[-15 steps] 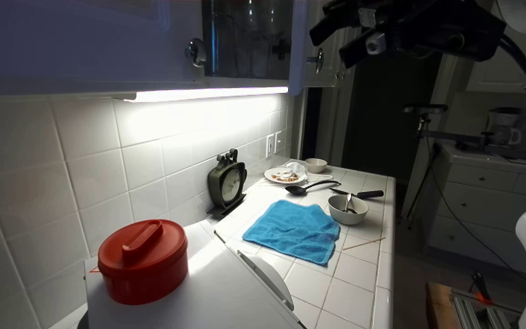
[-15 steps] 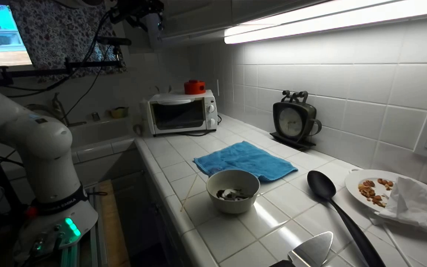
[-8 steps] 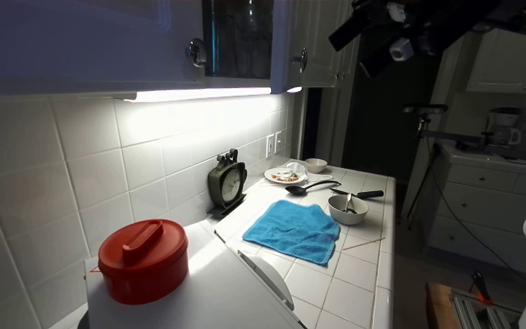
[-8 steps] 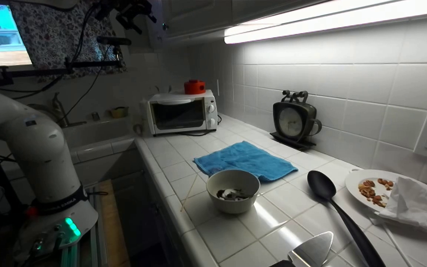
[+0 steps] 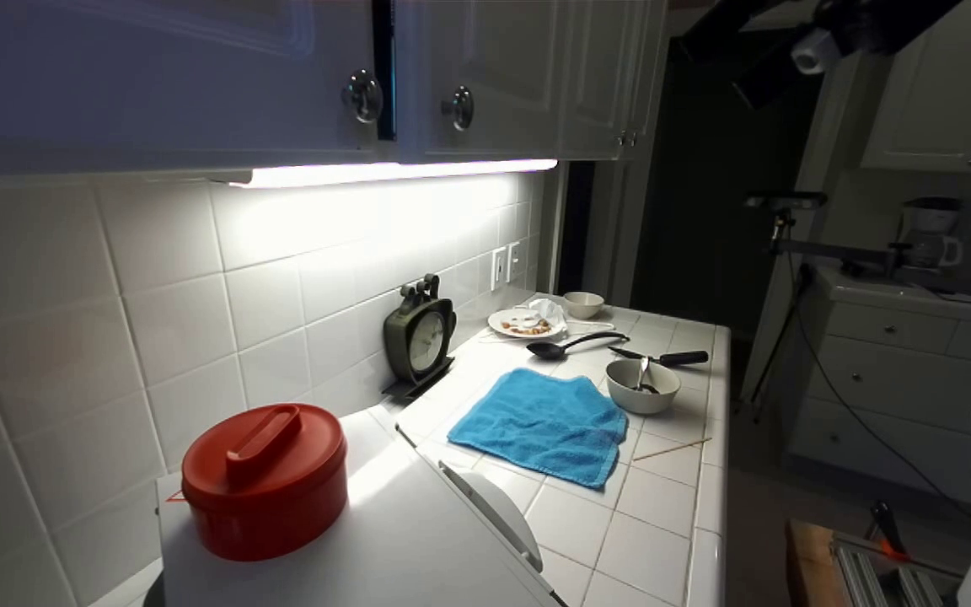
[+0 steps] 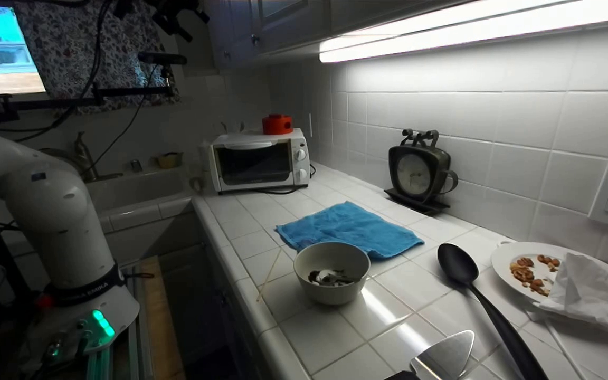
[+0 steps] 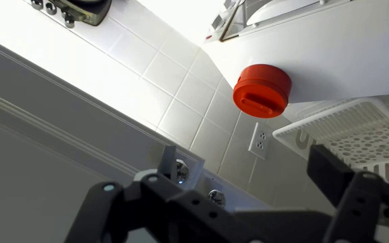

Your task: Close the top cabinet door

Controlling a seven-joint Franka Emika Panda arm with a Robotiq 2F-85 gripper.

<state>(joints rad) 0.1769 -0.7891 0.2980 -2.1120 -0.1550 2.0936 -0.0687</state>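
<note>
The top cabinet door [image 5: 494, 67] hangs above the back edge of the bench [image 5: 711, 506], its long side edges vertical, its top out of view. Its face looks toward the front edge, its free side toward the toaster oven [image 6: 254, 164], a narrow dark gap parting it from the neighbouring door [image 5: 157, 93]. It is white, with a framed panel and round shiny knob [image 5: 461, 108]. The gripper [image 7: 245, 162] stands clear of it, fingers [image 7: 329, 179] apart. On the white tiles [image 5: 646, 539] a blue cloth [image 5: 544, 426] lies between both edges; the room is dim.
</note>
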